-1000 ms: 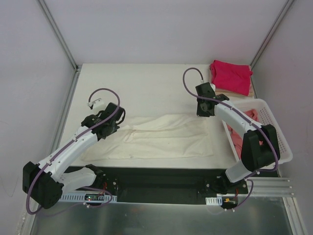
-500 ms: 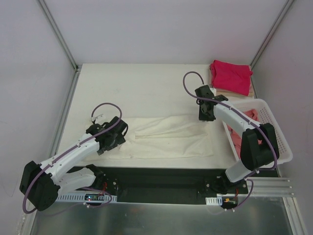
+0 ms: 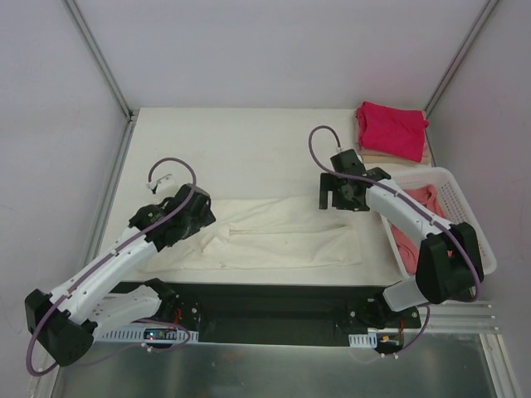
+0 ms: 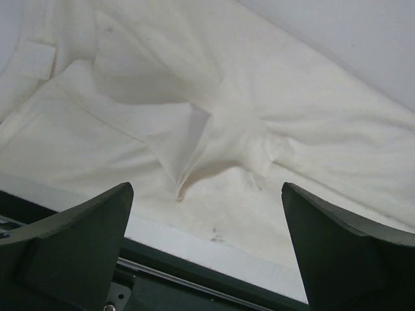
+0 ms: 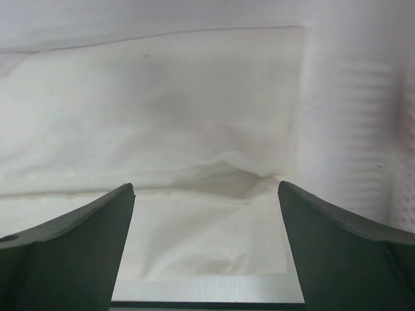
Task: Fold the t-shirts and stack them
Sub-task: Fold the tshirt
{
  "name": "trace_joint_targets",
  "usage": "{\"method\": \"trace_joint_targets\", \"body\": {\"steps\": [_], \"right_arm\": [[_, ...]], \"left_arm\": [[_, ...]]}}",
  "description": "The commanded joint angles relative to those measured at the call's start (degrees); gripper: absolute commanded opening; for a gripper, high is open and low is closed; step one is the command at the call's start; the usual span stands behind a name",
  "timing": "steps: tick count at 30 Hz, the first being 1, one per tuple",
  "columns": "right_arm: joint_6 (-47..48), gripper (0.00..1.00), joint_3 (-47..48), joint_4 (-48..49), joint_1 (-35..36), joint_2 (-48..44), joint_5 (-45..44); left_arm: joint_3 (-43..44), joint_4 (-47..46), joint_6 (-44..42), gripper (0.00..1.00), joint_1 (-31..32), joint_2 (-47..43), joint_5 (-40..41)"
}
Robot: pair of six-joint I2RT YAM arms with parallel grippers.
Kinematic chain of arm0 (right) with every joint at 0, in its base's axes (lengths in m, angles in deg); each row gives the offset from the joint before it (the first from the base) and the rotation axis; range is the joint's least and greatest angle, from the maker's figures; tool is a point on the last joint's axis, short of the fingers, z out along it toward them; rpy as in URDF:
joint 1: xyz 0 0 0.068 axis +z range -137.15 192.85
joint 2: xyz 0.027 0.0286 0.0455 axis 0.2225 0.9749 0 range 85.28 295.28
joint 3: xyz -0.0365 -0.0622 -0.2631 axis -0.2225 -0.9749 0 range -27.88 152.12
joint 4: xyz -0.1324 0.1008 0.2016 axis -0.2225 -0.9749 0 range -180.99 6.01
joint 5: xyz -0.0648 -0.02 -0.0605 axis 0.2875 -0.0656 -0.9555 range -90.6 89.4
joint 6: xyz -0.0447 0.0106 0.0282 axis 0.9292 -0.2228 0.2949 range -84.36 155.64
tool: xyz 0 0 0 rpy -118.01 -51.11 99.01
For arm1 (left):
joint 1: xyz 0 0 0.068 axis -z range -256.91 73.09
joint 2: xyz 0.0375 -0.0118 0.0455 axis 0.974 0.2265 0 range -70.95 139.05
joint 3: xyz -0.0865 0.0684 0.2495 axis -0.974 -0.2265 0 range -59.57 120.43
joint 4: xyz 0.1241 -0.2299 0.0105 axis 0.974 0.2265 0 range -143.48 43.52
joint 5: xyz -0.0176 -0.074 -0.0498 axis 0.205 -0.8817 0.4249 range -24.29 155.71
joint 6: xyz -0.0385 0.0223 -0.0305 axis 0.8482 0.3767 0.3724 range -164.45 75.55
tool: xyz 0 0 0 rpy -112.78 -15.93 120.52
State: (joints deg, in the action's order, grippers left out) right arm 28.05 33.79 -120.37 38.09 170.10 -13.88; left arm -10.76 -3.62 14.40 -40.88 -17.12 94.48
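The cream t-shirt (image 3: 274,236) lies flat on the table as a long folded strip. My left gripper (image 3: 202,217) hovers over its left end, jaws wide and empty; the left wrist view shows a small puckered fold of the cream t-shirt (image 4: 259,97) ahead of my left gripper (image 4: 206,191). Over the strip's right end my right gripper (image 3: 336,197) is open too, with the cream t-shirt (image 5: 162,110) wrinkled just beyond my right gripper (image 5: 205,188). A folded magenta-red t-shirt (image 3: 390,128) rests on a tan one (image 3: 397,156) at the back right. The salmon-pink t-shirt (image 3: 415,225) sits in the basket.
A white slotted basket (image 3: 466,217) stands at the right edge, close beside my right arm. Grey walls with metal posts enclose the table on three sides. The black rail with the arm bases runs along the near edge (image 3: 274,303).
Both grippers went from shut to open and let go of the cream t-shirt's folded edge. The shirt now lies as a narrower strip, and both grippers have shifted slightly over it.
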Motion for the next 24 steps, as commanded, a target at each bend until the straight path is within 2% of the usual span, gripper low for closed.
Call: {"method": "trace_joint_targets", "body": {"steps": [1, 7, 13, 18, 21, 24], "right_arm": [[1.0, 0.97, -2.2, 9.4, 2.1, -0.9, 17.3], [-0.7, 0.97, -3.7, 12.2, 4.0, 3.9, 19.3], [-1.5, 0.97, -6.0, 14.4, 4.2, 6.1, 19.6], [-1.5, 0.97, -6.6, 13.5, 4.2, 6.4, 17.5], [-1.5, 0.97, -6.8, 12.8, 4.1, 5.8, 16.4], [-1.6, 0.97, -7.4, 12.7, 4.1, 5.4, 15.5]], "left_arm": [[4.9, -10.1, -7.3, 0.99, 0.3, 10.1, -4.2], [12.9, -11.8, -10.4, 0.99, -1.2, 28.6, -7.1], [10.8, -11.8, -9.1, 0.99, -2.7, 37.8, -12.0], [2.3, -10.9, -6.4, 0.99, -3.2, 34.7, -13.2], [-4.9, -9.8, -3.5, 0.99, -3.2, 26.5, -15.7], [-11.7, -5.7, 0.4, 0.99, -3.2, 13.1, -16.3]]}}
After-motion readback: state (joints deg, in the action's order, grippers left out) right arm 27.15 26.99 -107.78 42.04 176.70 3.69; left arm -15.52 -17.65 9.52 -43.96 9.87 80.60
